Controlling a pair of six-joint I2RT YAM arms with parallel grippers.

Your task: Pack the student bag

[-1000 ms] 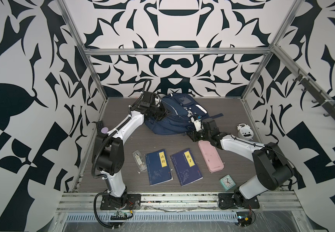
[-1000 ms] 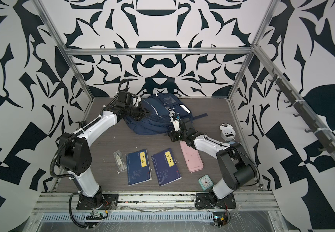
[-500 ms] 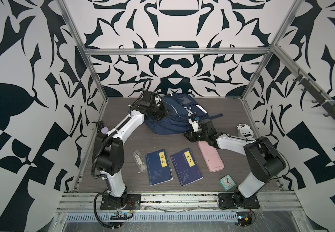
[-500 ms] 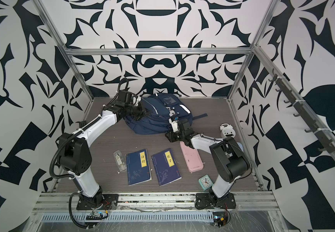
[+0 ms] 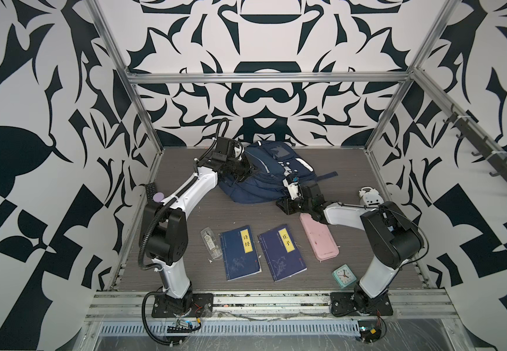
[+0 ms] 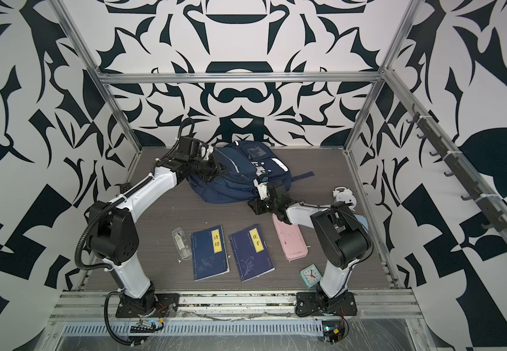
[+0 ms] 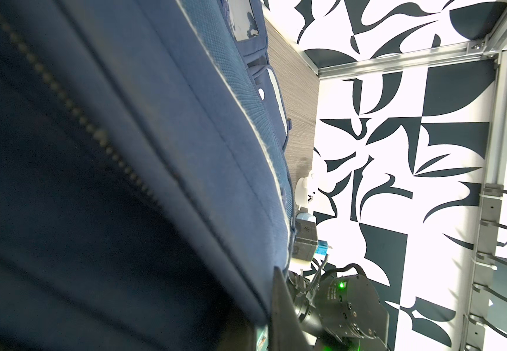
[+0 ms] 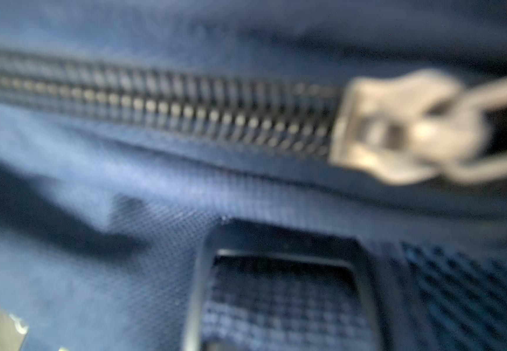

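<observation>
Left jaws sit clenched at the bag's (image 5: 264,179) left edge, tips lost in cloth. Bag lies upper middle on the bench (image 5: 234,215). Right jaws are at its lower-right corner: only a blurred zipper (image 8: 185,112) shows close up, so I cannot tell their state.

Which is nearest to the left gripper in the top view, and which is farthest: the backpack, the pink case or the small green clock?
1. The backpack: at the back; the left gripper is right at its left edge.
2. The pink case: on the right, about halfway to the front.
3. The small green clock: front right, beyond the pink case.
</observation>
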